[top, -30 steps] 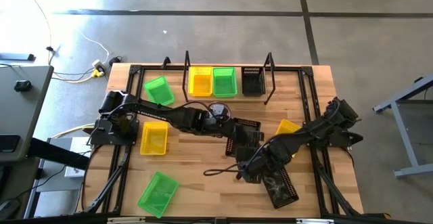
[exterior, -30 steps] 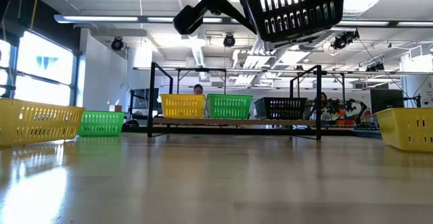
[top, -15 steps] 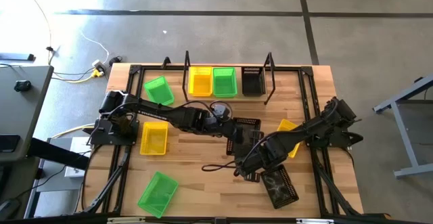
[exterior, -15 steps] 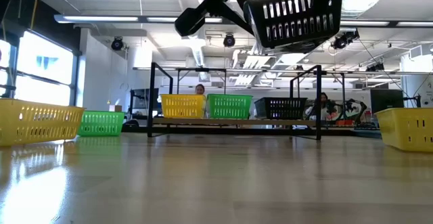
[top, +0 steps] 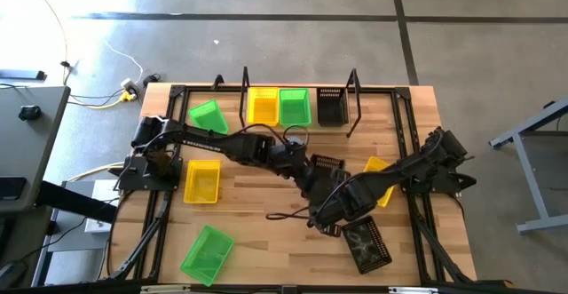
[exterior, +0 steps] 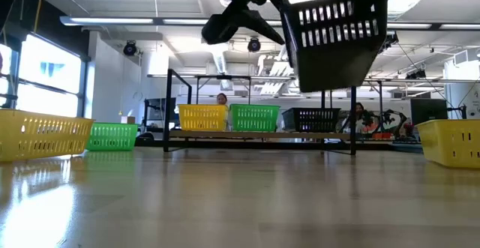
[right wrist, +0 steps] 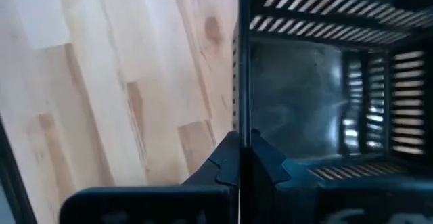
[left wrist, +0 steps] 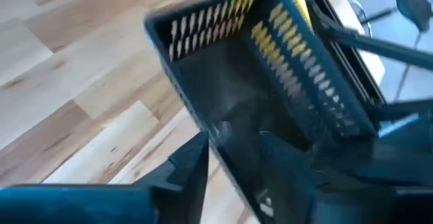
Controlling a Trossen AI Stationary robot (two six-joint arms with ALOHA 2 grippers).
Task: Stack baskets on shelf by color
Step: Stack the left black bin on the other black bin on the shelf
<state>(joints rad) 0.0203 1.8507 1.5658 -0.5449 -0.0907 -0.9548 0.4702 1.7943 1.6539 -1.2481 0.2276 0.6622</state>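
High view: both arms are meeting over the middle of the table (top: 266, 241), at one black basket (top: 327, 170).
Held basket: it is hanging tilted in the low view, clear of the tabletop, open side facing partly toward the far edge.
Right gripper (right wrist: 240, 160): its fingers are pinching tight on a mesh wall of the black basket, and that wall is running edge-on between them.
Left gripper (left wrist: 233, 160): its fingers are standing apart, straddling one end of the same basket; the wrist view is not showing whether the fingers (left wrist: 193, 173) are touching it.
Shelf (exterior: 255, 135): it is standing along the far edge, carrying a yellow basket (top: 263, 106), a green basket (top: 295, 107) and a second black basket (top: 331, 106) side by side.
Loose baskets, left side: a second green basket (top: 206, 116) is lying just beside the shelf's left end, a second yellow basket (top: 201, 180) near the left edge, a third green basket (top: 207, 251) toward the near left corner.
Loose baskets, right side: a third yellow basket (top: 377, 171) is showing partly under the right arm, and a third black basket (top: 366, 245) is lying toward the near right corner.
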